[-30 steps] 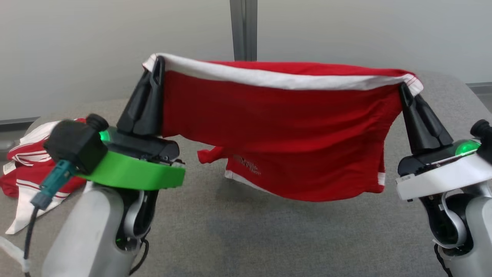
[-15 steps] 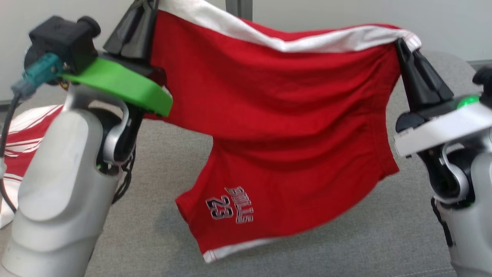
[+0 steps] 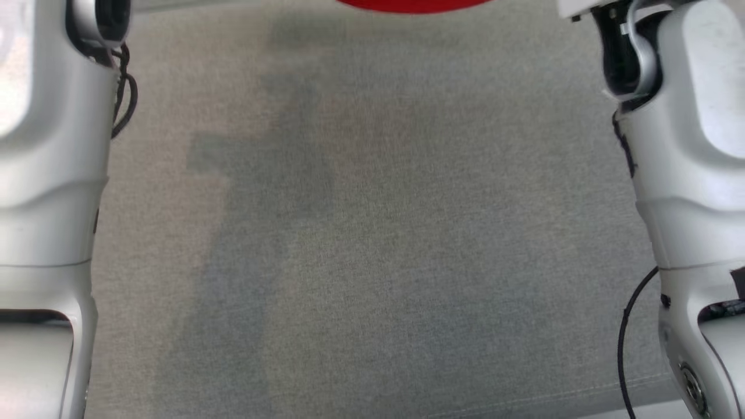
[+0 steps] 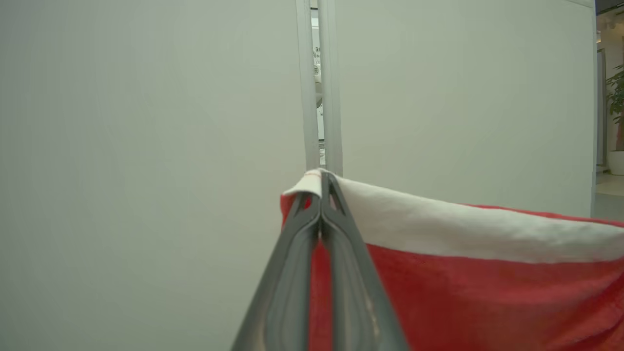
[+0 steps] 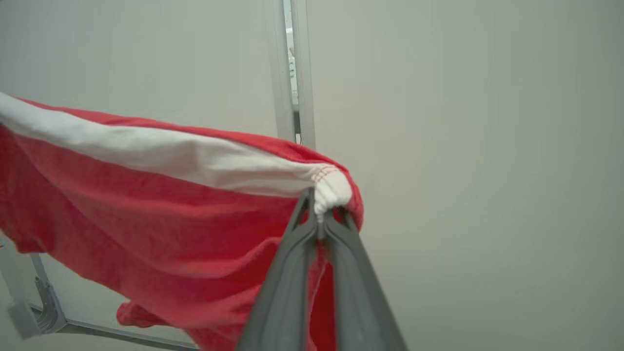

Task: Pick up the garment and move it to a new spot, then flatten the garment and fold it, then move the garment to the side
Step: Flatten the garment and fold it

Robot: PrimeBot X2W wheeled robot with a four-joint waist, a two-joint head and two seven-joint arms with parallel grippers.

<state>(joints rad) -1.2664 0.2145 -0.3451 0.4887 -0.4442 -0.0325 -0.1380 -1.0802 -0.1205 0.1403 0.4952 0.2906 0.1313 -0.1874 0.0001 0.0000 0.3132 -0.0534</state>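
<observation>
The garment is a pair of red shorts with white stripes down the sides. It hangs in the air, stretched between my two grippers. In the left wrist view my left gripper [image 4: 321,180] is shut on one corner of a white stripe of the garment [image 4: 487,292]. In the right wrist view my right gripper [image 5: 317,202] is shut on the other corner, where the garment [image 5: 146,214] sags away to the left. In the head view a sliver of the garment's [image 3: 413,4] red lower edge shows at the top, between my two pale forearms.
The grey fabric-covered table [image 3: 372,233] spreads below, with a dark shadow on it. Pale partition walls [image 4: 146,146] with a grey post [image 4: 319,87] stand behind the garment. My left forearm [image 3: 46,174] and right forearm [image 3: 692,174] frame the head view's sides.
Both grippers have lifted the garment high, so most of it has left the top of the head view. The head view has also tilted down onto the table.
</observation>
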